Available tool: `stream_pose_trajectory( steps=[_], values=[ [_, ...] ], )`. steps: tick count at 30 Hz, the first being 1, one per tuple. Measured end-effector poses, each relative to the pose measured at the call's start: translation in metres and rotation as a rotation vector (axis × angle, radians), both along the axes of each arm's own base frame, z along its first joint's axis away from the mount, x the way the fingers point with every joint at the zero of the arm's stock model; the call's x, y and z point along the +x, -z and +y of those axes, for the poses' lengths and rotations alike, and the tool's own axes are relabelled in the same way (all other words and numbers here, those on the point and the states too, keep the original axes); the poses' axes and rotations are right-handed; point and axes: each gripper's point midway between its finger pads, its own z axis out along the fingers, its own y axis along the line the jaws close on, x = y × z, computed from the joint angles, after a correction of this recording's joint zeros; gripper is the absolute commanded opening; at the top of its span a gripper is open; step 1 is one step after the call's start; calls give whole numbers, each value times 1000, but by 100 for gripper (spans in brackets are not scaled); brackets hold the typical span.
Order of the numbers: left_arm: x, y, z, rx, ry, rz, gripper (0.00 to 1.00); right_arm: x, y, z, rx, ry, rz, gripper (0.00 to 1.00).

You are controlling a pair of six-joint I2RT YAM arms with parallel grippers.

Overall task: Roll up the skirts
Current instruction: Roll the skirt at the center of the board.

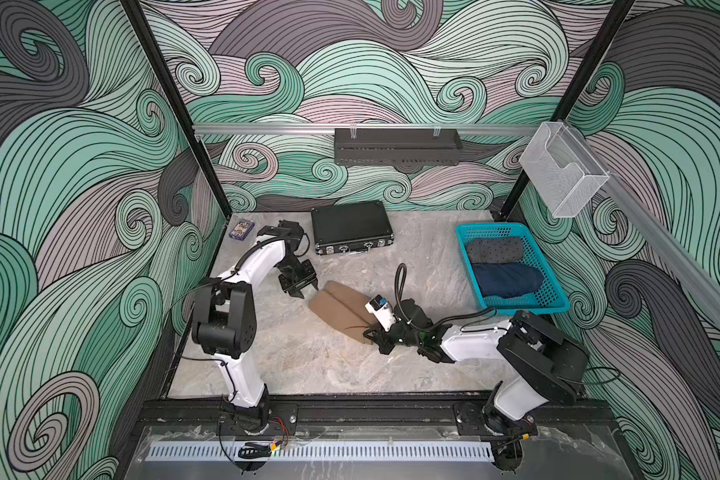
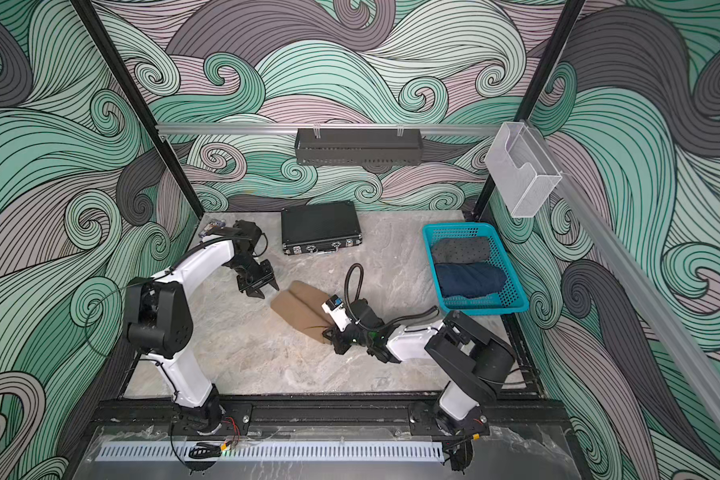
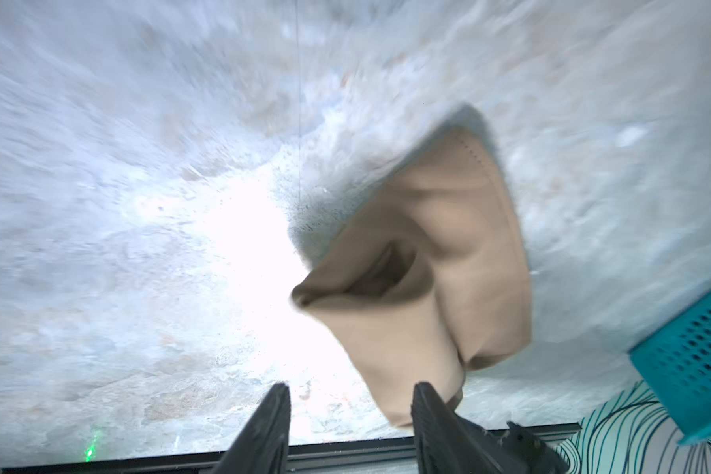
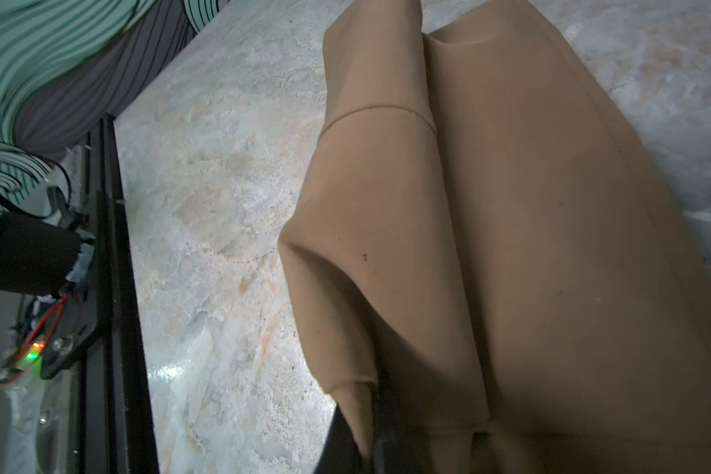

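- Tan skirt (image 1: 341, 305) lies on the table (image 1: 308, 361), bunched lengthwise into two ridges and stretched between the two sets of jaws.
- Right gripper (image 4: 366, 414): jaws pressed together, pinching a fold at one end of the tan skirt; the cloth runs away from the fingertips.
- Left gripper (image 3: 352, 388): jaws spread, nothing between them. The skirt's other end sits just beside one fingertip; I cannot tell whether they touch.
- Grey dotted skirt (image 1: 495, 249) and denim skirt (image 1: 508, 280) lie rolled, touching, in the teal basket (image 1: 491, 227), well apart from both grippers.
- Black case (image 1: 350, 224) sits near the left gripper.
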Motion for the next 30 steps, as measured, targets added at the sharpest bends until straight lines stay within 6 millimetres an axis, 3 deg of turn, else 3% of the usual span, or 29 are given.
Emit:
stream_pose_trajectory(
  steps=[4, 9, 13, 19, 24, 30],
  values=[
    [-16, -6, -5, -28, 17, -61, 51, 9, 2, 0, 86, 16, 175, 0],
    [-36, 20, -36, -94, 69, -70, 58, 18, 3, 6, 207, 40, 384, 0],
    [-42, 42, -57, -163, 66, -112, 73, 23, 0, 6, 288, 64, 506, 0],
    [-27, 47, -61, -234, -17, -277, 78, 26, -13, 6, 362, 62, 585, 0],
    [-3, 47, -67, -268, -69, -364, 78, 22, -9, 7, 378, 45, 641, 0],
    [17, 75, -77, -265, -70, -310, 76, 19, -5, 8, 385, 34, 682, 0]
  ],
)
